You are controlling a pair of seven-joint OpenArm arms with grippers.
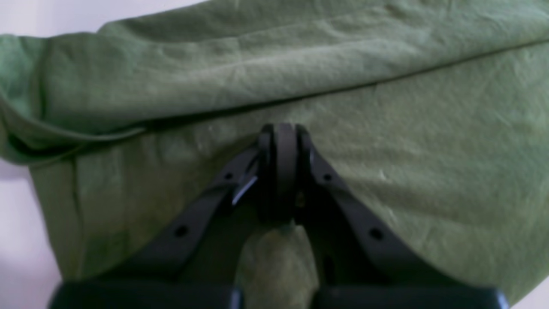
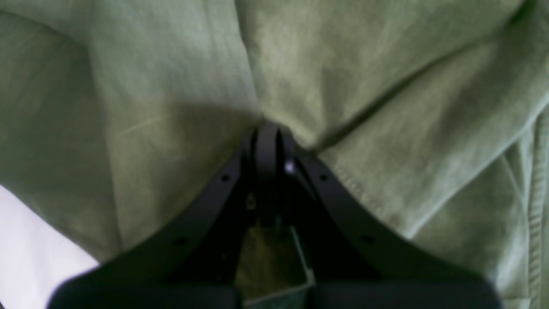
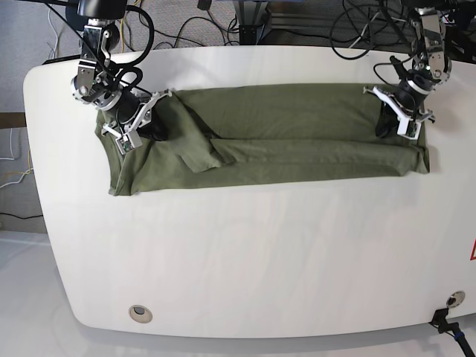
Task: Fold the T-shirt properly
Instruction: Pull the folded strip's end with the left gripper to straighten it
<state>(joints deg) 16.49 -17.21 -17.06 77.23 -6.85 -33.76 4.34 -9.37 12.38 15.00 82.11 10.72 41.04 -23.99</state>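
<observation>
The olive-green T-shirt lies in a long band across the far half of the white table, its near long edge folded over. My left gripper is at the band's right end. In the left wrist view the left gripper is shut at the edge of the folded layer of the T-shirt. My right gripper is at the left end by the bunched sleeve. In the right wrist view it is shut, with creases of the T-shirt running to its tip and the ribbed collar at far right.
Cables trail behind the table's far edge. A round fitting sits near the front left corner and a small connector at the front right. The table's curved edges lie close outside both arms.
</observation>
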